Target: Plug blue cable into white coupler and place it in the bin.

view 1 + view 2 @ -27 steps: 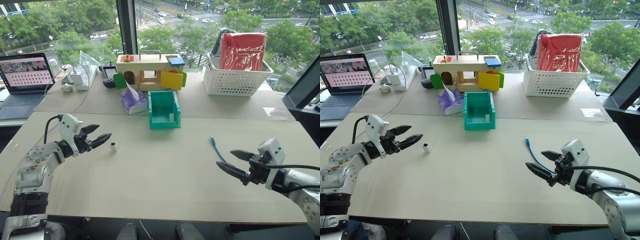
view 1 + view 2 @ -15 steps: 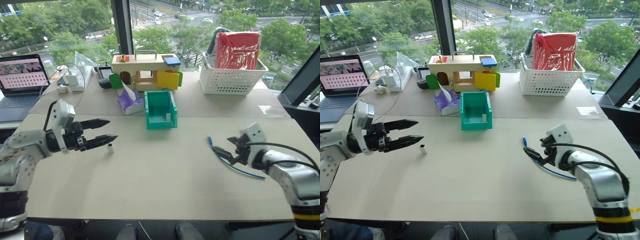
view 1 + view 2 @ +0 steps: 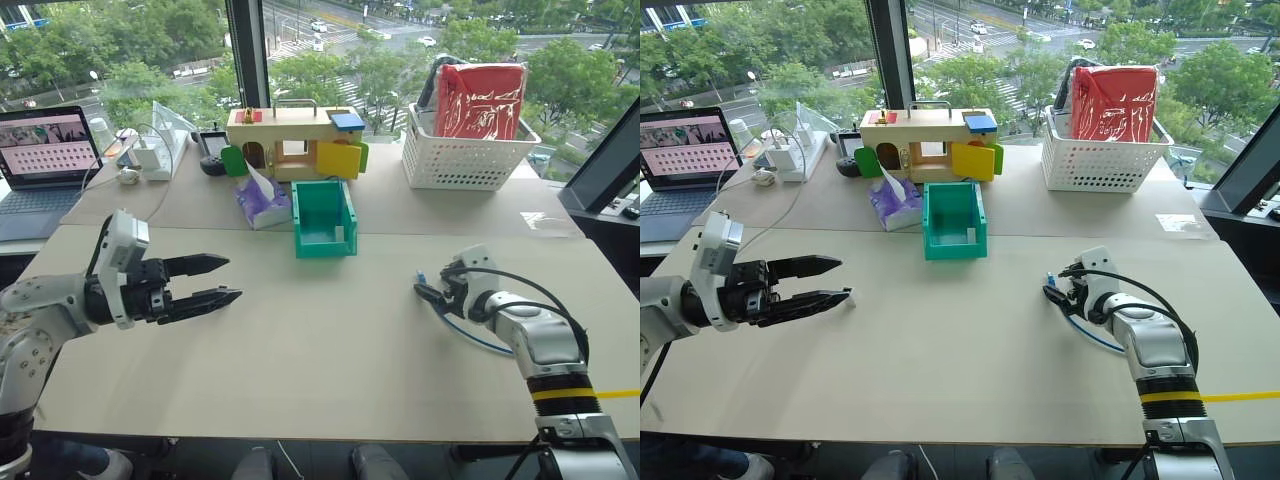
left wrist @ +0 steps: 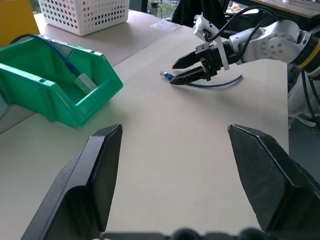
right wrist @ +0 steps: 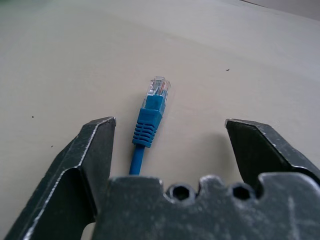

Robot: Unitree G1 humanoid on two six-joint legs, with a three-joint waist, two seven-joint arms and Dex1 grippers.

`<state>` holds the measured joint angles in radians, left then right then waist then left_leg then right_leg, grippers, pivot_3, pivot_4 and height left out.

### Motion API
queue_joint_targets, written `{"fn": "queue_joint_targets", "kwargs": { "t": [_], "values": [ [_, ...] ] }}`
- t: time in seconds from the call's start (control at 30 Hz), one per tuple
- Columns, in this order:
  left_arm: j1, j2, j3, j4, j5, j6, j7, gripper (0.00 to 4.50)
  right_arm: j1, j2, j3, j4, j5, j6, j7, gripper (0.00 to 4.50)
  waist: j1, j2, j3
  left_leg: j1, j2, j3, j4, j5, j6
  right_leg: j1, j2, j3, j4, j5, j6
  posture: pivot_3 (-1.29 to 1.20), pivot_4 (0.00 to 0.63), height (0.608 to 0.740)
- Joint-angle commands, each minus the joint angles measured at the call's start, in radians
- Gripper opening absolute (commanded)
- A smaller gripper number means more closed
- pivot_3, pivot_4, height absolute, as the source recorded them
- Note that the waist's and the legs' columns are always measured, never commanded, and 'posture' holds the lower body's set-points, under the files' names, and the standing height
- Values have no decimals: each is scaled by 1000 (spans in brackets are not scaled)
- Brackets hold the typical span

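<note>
The right gripper (image 5: 167,150) is hanging low over the table (image 3: 330,350) near its right edge, fingers spread to either side of the cable (image 5: 150,117), whose clear plug end is lying flat between them and not yet pinched. To do this pick well, the fingers should be closing on the ribbed blue boot just behind the clear plug, so the plug is left sticking out free for the socket; a grip too far back would probably let the soft cord droop and make the plug hard to aim. The rest of the cable is curving away toward the right edge behind the gripper.

The left gripper (image 3: 222,279) is hovering over the left half of the table, fingers spread and holding nothing. The coupler (image 3: 849,296) is peeking out just past the tips of its fingers, standing on the table. The bin (image 3: 324,218) is sitting at the middle of the far edge, well apart from both grippers.

Compared with the earliest frame, the right gripper has gone from well short of the cable to straddling its plug end. The left gripper has swung round from pointing at the coupler from beside it to reaching level over it, so the coupler is now mostly hidden by the fingers. Cable, coupler and bin are lying where they were.
</note>
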<state>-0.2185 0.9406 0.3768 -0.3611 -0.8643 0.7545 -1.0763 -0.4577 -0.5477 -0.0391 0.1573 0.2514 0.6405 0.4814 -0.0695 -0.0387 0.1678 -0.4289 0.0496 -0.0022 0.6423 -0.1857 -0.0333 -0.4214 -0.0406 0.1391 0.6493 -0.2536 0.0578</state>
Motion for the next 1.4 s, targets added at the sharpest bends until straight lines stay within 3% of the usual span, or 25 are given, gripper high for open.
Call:
{"fn": "queue_joint_targets", "kwargs": {
  "t": [0.03, 0.1, 0.13, 0.27, 0.4, 0.6, 0.93, 1.0, 1.13, 1.33, 1.4],
  "values": [
    [15, 37, 22, -40, -31, 29, -15, 3615, -12, 6, 15, 6, -13, -16, 29, 2349, -3, 0, 0, 0, 0, 0, 0, 0, 0, 0, 0, 0, 0, 0, 0, 0, 150, 733],
    [15, 44, 22, -45, -41, 36, -20, 3615, -5, 2, 28, -1, -19, -31, 57, 1810, -4, 0, 0, 1, 0, 0, 0, 0, 0, 0, 0, 0, 0, 0, 0, 0, 150, 733],
    [12, 48, 20, -46, -46, 39, -24, 3615, 1, 1, 33, -5, -22, -47, 75, 1277, -3, 0, 0, 1, 0, 0, 0, 0, 0, 0, 0, 0, 0, 0, 0, 0, 150, 733],
    [-39, 31, -34, -64, -85, 49, -23, 3615, 43, -47, 117, -43, -72, -252, 229, 21, -2, 0, 0, 1, 0, 0, 0, 0, 0, 1, 0, 0, 0, 0, 0, 0, 150, 733],
    [-110, 9, -167, -82, -56, 42, -47, 3615, 100, -103, 197, -157, -86, -345, 379, 21, 1, 0, 0, 1, 0, 0, 0, 0, 0, 1, 0, 0, 0, 0, 0, 0, 150, 733],
    [-204, -20, -441, -16, 172, -103, -161, 3615, 162, -117, 398, -309, -179, -480, 520, 21, -4, 0, 0, 3, 0, 0, 0, 0, 0, 2, 1, 0, 0, 0, 0, 0, 150, 733],
    [-249, -29, -606, 54, 365, -256, -301, 3615, 50, -58, 510, -306, -210, -482, 651, 21, 1, 0, 0, 3, 1, 0, 1, 0, 0, 2, 2, 0, 1, 0, 0, 0, 150, 733],
    [-249, -35, -627, 61, 401, -284, -309, 3615, 47, -76, 503, -322, -180, -445, 691, 972, 4, 0, 0, 2, 1, 0, 1, 0, 0, 2, 2, 0, 1, 0, 0, 0, 150, 733],
    [-251, -67, -651, 75, 441, -307, -302, 3615, 38, -101, 451, -330, -148, -402, 705, 2258, 13, 0, 0, 2, 1, 0, 1, 0, 0, 2, 2, 0, 0, 0, -1, 0, 150, 733],
    [-233, -127, -710, 93, 545, -393, -274, 3615, 40, -117, 270, -432, -1, -214, 647, 4339, 20, 0, 0, 2, 1, -1, 2, 0, 0, 2, 2, 0, 1, 0, -1, 0, 150, 733],
    [-231, -149, -736, 111, 581, -427, -270, 3615, 47, -124, 216, -465, 3, -169, 590, 4440, 21, 0, 0, 2, 1, -1, 2, 0, 0, 2, 2, 0, 1, 0, -1, 0, 150, 733]
  ]
}}
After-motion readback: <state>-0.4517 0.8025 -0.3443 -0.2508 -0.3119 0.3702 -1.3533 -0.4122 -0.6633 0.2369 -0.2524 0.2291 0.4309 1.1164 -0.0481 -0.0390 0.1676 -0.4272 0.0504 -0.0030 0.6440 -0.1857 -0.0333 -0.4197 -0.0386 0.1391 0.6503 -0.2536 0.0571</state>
